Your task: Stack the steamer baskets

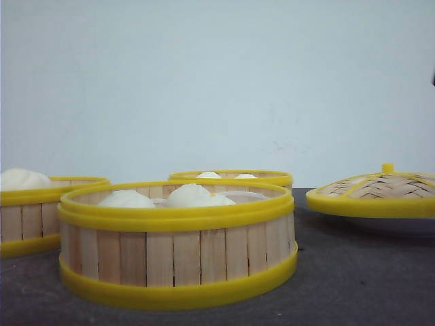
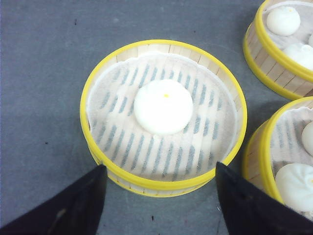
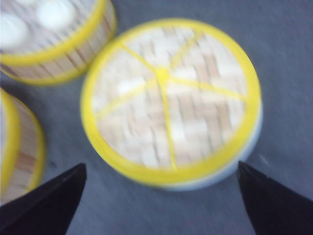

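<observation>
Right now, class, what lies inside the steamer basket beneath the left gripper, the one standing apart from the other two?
Inside the pale slatted steamer basket with yellow rims: one round white bun on a white mesh liner. Slats show through the mesh; the floor under the bun is covered.

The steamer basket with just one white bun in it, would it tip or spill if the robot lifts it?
The steamer basket is low and wide, so it probably won't tip. Its slat wall and yellow rims look stiff. The lone bun sits loose on a cloth liner, so it might slide if the basket tilts.
</observation>
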